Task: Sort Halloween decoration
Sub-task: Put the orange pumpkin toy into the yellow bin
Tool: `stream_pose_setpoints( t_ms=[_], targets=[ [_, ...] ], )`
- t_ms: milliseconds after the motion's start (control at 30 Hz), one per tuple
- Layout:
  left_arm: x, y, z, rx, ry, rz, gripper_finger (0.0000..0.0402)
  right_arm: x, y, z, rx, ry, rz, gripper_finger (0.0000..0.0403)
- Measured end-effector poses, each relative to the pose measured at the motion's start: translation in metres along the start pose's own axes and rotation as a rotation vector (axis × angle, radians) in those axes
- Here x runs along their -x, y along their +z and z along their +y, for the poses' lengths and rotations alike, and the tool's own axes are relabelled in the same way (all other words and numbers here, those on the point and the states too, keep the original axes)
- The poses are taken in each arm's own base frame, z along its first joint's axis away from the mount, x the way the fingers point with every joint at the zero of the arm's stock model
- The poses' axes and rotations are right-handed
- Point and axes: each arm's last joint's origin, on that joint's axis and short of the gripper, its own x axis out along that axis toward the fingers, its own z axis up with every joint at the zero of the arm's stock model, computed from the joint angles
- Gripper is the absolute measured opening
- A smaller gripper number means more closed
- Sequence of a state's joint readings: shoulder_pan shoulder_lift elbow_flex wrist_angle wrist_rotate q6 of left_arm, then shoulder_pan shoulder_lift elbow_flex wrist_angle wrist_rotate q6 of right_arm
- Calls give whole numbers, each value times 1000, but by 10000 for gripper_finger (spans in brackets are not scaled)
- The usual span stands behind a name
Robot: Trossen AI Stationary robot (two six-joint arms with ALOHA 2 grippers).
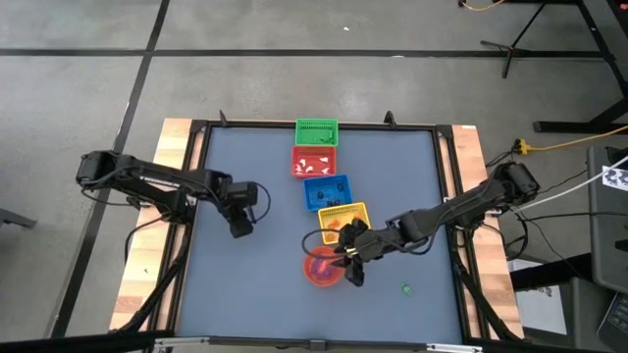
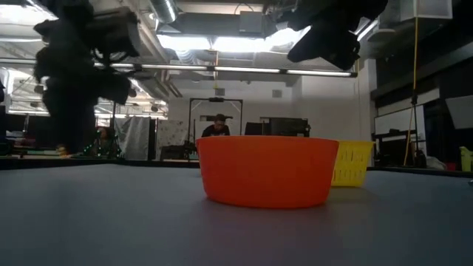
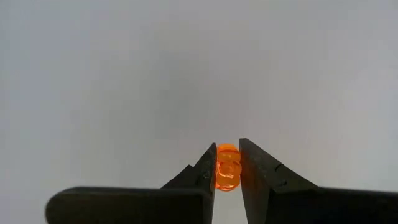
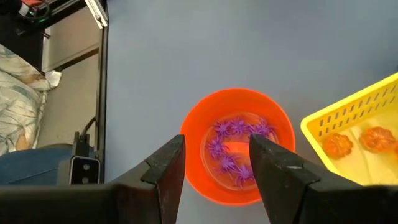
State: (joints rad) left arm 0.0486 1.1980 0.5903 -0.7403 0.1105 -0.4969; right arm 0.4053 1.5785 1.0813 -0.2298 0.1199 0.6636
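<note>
Pinching an orange trinket (image 3: 227,167), the left gripper (image 3: 227,177) hangs; the right gripper (image 4: 216,163) gapes over the bowl (image 4: 194,134).

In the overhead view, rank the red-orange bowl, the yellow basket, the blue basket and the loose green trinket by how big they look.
1. Yellow basket and blue basket: about alike, can't separate them.
2. Red-orange bowl: close to the baskets, but the right gripper covers part of it, so this is unsure.
3. Green trinket: smallest by far.

Two dark, jointed arms trailing black cables, each ending in matte black wedge-shaped jaws
</note>
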Motion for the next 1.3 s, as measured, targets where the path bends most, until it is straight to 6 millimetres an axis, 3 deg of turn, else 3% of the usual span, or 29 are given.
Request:
stream_pose_setpoints(
  t_ms=[233, 433, 700, 1067, 1300],
  targets=[
    [12, 26, -15, 11, -122, -221, 32, 20, 2, -2, 23, -14, 19, 177],
    [28, 54, -34, 17, -250, -588, 32, 49, 4, -5, 27, -27, 35, 177],
    [42, 73, -57, 54, -288, -973, 32, 80, 3, -10, 31, -42, 56, 177],
    [-3, 99, -89, 32, -409, -1179, 32, 88, 0, -13, 34, -61, 80, 177],
    [-43, 112, -111, 4, -426, -1147, 33, 88, 0, -13, 34, -60, 80, 177]
  ],
)
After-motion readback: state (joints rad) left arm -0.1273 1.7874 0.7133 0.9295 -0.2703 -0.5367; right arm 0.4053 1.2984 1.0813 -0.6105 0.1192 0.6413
